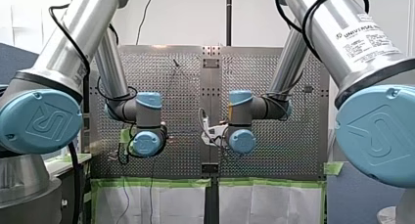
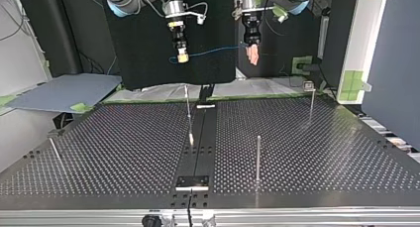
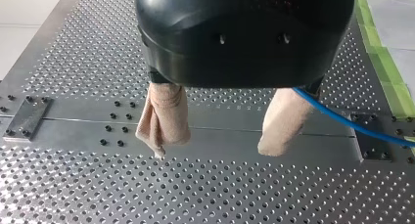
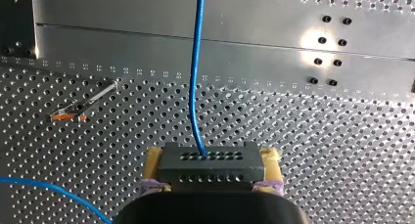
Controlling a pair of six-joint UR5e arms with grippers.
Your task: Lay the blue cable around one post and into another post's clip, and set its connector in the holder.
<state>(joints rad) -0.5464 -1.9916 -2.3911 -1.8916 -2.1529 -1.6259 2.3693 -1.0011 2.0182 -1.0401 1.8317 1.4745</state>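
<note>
In the top view my right gripper (image 2: 182, 56), at the view's left, hangs high above the table, shut on the cable's black connector. The right wrist view shows that connector (image 4: 210, 168) pinched between yellow pads (image 4: 154, 160). The blue cable (image 4: 195, 77) leaves it straight ahead. It spans (image 2: 213, 51) across to my left gripper (image 2: 252, 56). My left gripper (image 3: 213, 151) is open, its beige pads (image 3: 164, 119) wide apart with nothing between them. The cable (image 3: 342, 121) passes the outer side of one pad. Thin posts (image 2: 258, 157) (image 2: 188, 113) stand on the perforated table (image 2: 322, 152).
Another post with a clip head (image 2: 310, 100) stands at the top view's far right, and one more (image 2: 54, 147) at its left. Small metal plates (image 2: 193, 182) (image 2: 205, 106) sit on the table's central strip. A second stretch of blue cable (image 4: 49, 187) hangs beside my right gripper.
</note>
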